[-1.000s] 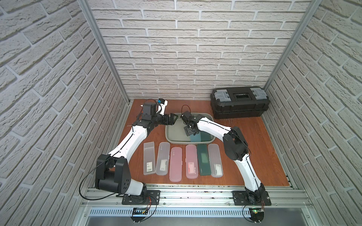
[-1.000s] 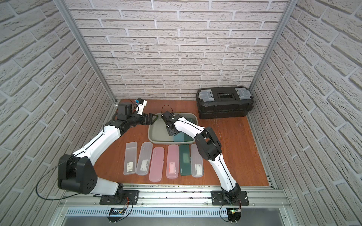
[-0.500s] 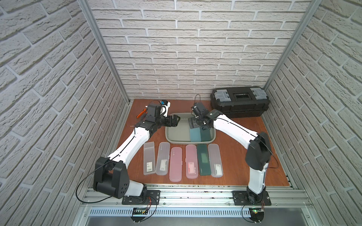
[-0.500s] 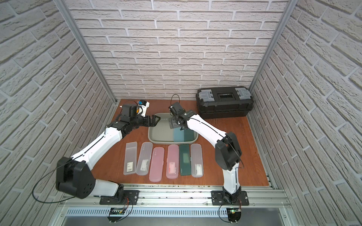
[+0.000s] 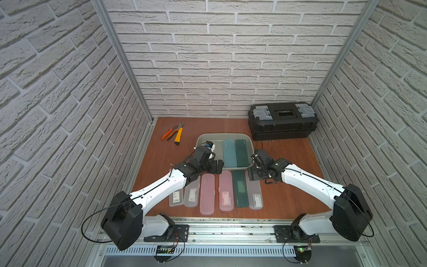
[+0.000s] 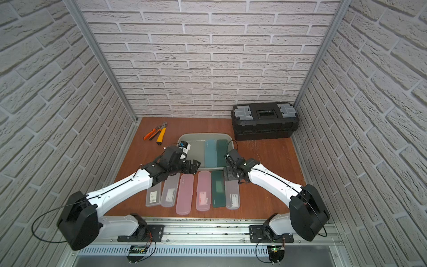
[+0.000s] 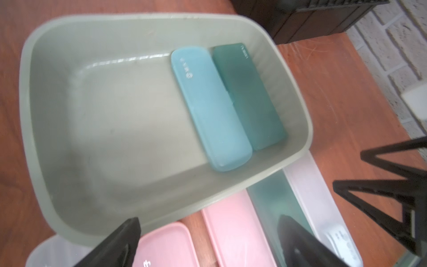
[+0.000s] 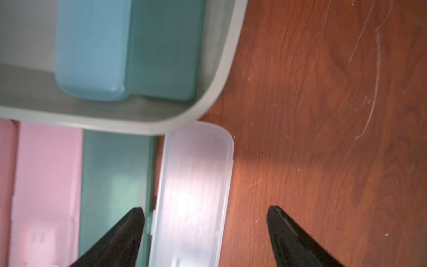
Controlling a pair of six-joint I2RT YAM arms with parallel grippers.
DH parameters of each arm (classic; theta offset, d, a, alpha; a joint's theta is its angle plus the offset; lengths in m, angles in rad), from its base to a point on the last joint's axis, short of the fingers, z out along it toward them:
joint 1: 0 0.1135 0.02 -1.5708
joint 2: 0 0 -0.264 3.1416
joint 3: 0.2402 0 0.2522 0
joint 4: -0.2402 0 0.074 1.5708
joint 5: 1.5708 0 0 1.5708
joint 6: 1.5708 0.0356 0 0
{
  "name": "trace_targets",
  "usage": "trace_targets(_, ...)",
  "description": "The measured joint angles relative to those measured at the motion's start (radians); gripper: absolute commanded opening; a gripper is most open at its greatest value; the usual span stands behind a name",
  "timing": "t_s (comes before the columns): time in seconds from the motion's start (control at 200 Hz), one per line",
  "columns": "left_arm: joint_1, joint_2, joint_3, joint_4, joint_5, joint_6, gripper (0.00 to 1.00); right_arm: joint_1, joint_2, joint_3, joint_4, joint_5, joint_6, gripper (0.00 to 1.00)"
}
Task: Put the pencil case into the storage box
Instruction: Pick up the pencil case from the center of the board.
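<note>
My left arm [image 5: 161, 187] hides two clear pencil cases' [image 5: 191, 196] far ends. I see left gripper [image 7: 209, 220] and right gripper [image 8: 205, 209] wide, empty, now back from the storage box [image 5: 201, 138].

The storage box [image 5: 215, 138] is grey-green, the toolbox [image 5: 282, 126] black, the table [image 5: 284, 152] red-brown woodgrain.

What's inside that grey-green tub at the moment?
Two pencil cases lie side by side in the storage box: a light blue case and a dark green case. Whatever might lie beneath them is covered.
</note>
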Motion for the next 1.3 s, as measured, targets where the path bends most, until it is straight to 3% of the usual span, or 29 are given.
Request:
trace_targets(0.205,-0.003,-0.098,-0.069,0.0,-0.068,-0.07,0.99,0.0,0.005,-0.145,0.066,-0.098,0.045,0.86)
trace_targets(0.73,-0.003,-0.132,-0.066,-0.007,-0.118,-0.077,0.98,0.003,0.119,-0.114,0.178,-0.137,0.088,0.83)
trace_targets(1.03,-0.003,-0.109,0.002,-0.028,-0.117,-0.052,0.98,0.0,0.124,-0.101,0.182,-0.064,0.116,0.84)
trace_targets(1.3,-0.003,-0.088,0.003,-0.029,-0.117,-0.052,0.99,-0.053,0.003,-0.117,0.053,0.036,0.102,0.91)
